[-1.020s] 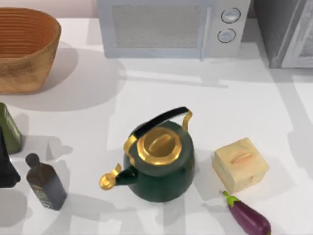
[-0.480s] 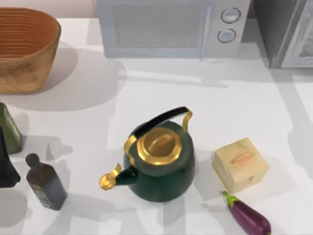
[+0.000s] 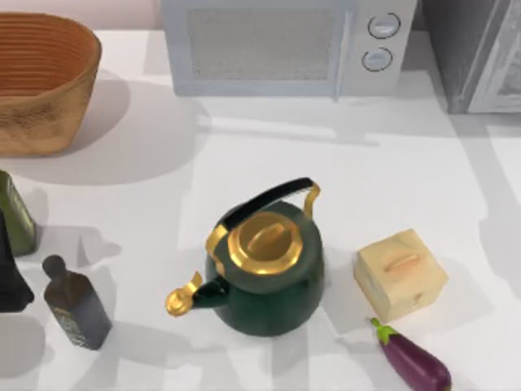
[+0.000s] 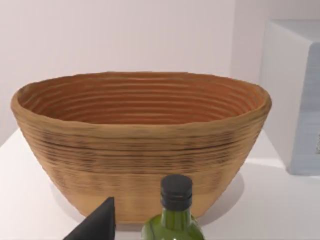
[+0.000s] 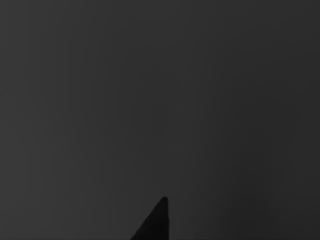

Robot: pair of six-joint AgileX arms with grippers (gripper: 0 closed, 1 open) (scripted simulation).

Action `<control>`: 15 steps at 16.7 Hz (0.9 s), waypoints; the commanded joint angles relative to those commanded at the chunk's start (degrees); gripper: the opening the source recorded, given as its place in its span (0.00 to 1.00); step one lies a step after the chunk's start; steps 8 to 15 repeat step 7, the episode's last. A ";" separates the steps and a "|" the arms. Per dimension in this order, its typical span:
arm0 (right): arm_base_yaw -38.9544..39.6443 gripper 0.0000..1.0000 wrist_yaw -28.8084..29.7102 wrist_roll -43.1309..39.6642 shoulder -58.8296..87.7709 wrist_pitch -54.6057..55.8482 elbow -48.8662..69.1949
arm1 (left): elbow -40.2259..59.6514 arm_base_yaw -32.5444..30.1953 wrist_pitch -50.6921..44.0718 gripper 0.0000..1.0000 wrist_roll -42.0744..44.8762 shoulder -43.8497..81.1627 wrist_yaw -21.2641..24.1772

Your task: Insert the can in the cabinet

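The cabinet (image 3: 476, 49) is standing far right, probably nearer the right arm; the left pincer (image 3: 10, 281), state untellable, is hovering far left.

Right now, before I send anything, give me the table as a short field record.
cabinet: grey unit, top view's far right corner
microwave: white, far edge, left of cabinet
basket: woven, far left
kettle: green and gold, centre
tan box, right of kettle
eggplant, beside tan box
bottles: dark, green, left edge
right wrist view: dark
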 joint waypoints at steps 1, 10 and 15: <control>0.00 0.98 0.00 0.00 0.00 0.00 0.00 | 0.00 0.00 0.00 1.00 0.00 0.00 0.00; 0.00 1.00 0.00 0.00 0.00 0.00 0.00 | 0.00 0.00 0.00 1.00 0.00 0.00 0.00; 0.00 1.00 0.00 0.00 0.00 0.00 0.00 | 0.00 0.00 0.00 1.00 0.00 0.00 0.00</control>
